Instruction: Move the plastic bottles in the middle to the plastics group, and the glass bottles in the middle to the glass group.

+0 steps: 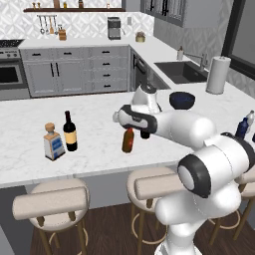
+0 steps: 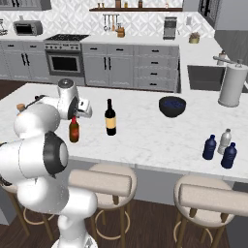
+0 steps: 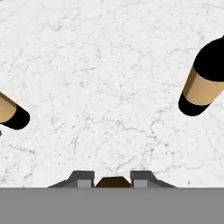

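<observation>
Clamped on the neck of the small brown bottle (image 1: pixel 128 141), the claw (image 3: pixel 113 178) is pointing straight down over the white marble counter (image 1: pixel 94 129), its two dark fingers (image 3: pixel 81 178) nearly closed with the brown top showing between them. In the left base view the bottle is hanging upright beneath the hand; whether its base is touching the marble I cannot tell.

Well off to the claw's left in that view, the squat clear bottle with blue label and tan stopper (image 1: pixel 53 142) is standing just beside a tall dark wine bottle with a yellow label (image 1: pixel 69 132); these two are sitting close together, apart from the held bottle.

In the right base view the brown bottle (image 2: pixel 73 130) is hanging under the hand, and near the claw's right another tall dark wine bottle (image 2: pixel 110 117) is standing upright on the counter. Farther right a dark bowl (image 2: pixel 172 106) is resting on the marble. Far to the right, near the counter's front edge, two small dark blue bottles (image 2: pixel 209 147) are standing on either side of a pale translucent bottle (image 2: pixel 224 141) with a light cap. A paper towel roll (image 2: pixel 230 85) is standing behind them.
</observation>
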